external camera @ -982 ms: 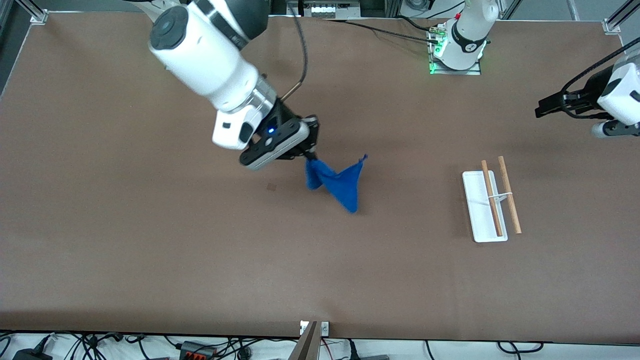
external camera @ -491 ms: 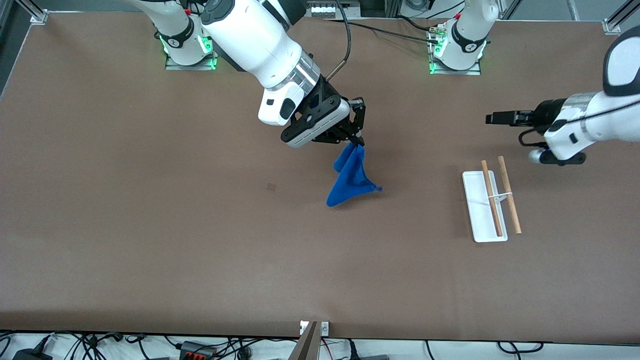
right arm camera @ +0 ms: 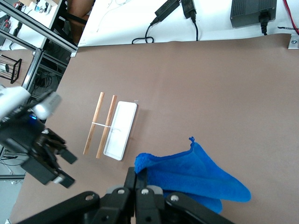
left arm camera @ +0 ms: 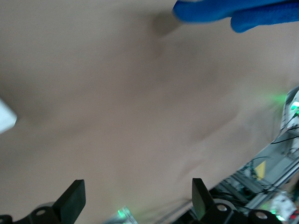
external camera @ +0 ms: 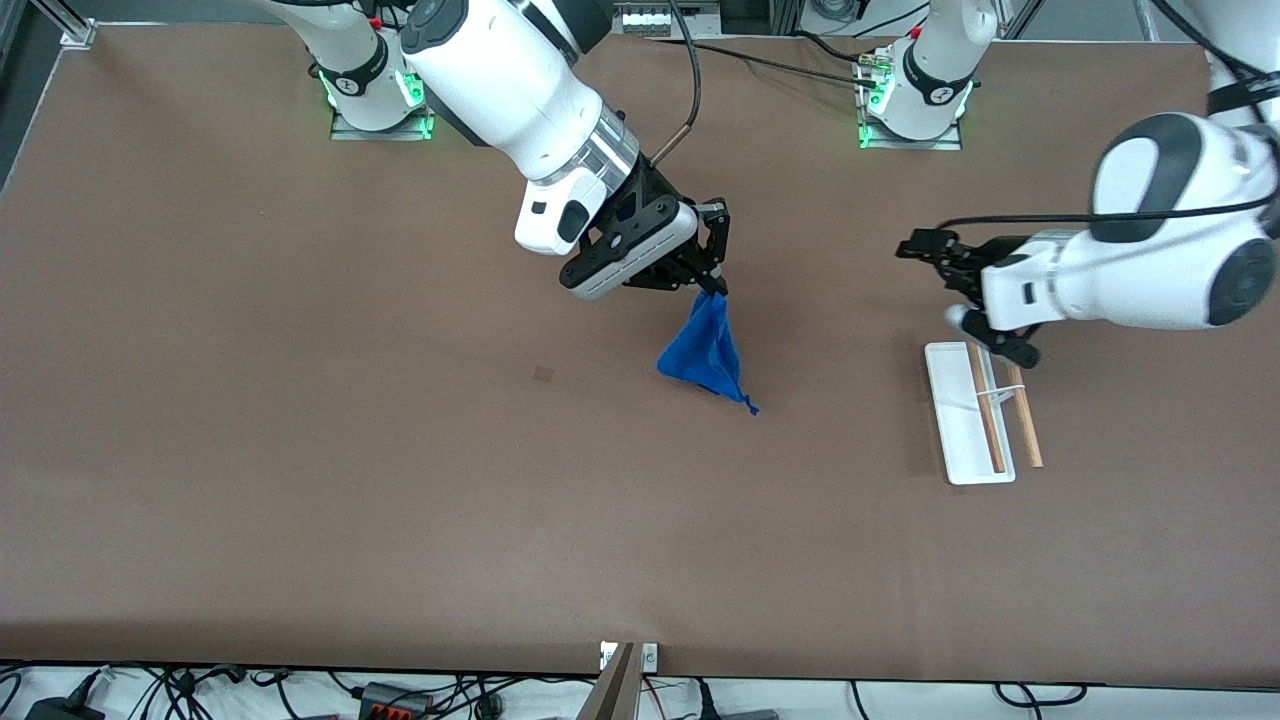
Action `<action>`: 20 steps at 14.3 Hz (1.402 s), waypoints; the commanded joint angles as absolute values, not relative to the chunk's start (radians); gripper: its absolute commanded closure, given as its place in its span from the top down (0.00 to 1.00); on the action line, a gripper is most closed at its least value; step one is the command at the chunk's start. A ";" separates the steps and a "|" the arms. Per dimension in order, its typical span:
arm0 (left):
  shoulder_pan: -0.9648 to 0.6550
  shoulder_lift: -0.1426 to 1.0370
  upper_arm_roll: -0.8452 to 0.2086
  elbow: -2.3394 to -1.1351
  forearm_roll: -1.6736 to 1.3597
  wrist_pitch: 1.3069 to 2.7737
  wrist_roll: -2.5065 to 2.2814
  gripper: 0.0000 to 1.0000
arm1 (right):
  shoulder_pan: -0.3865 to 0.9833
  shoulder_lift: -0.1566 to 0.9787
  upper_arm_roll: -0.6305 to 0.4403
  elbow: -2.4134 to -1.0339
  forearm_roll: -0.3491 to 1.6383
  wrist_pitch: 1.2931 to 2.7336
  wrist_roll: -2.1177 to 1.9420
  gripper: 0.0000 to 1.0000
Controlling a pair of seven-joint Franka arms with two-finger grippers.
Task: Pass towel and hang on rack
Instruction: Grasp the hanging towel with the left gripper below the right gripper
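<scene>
I see the brown worktop (external camera: 300, 500) with the white-based rack with two wooden rods (external camera: 968, 440) at the left arm's end. The left end effector (external camera: 925, 247), spread and empty, hovers by the rack. The right end effector (external camera: 716, 285) pinches the bright blue towel (external camera: 705, 350) by its top corner; it hangs lengthwise downward over mid-worktop, toward the right arm's end from the left one.

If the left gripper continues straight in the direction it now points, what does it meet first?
Probably the worktop, not the towel hanging from the shut right gripper. The open left gripper points steeply down at the worktop, with nothing between them; depth is uncertain.
</scene>
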State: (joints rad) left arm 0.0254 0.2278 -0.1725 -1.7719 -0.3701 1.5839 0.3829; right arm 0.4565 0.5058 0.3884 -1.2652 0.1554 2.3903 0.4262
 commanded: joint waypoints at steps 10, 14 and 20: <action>0.034 0.245 -0.428 -2.111 -0.460 2.323 0.770 1.00 | 0.462 0.517 0.385 -1.243 0.134 2.391 0.428 0.00; 0.032 0.365 -0.492 -2.102 -0.638 2.534 1.030 1.00 | 0.462 0.517 0.385 -1.250 0.118 2.390 0.430 0.00; 0.011 0.449 -0.538 -2.028 -0.776 2.595 1.199 1.00 | 0.462 0.517 0.384 -1.250 0.117 2.391 0.430 0.00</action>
State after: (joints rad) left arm 0.0126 0.4255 -0.5280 -2.0760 -0.7476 2.5892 1.1353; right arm 0.4566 0.5107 0.3862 -1.2653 0.1338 2.3901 0.4255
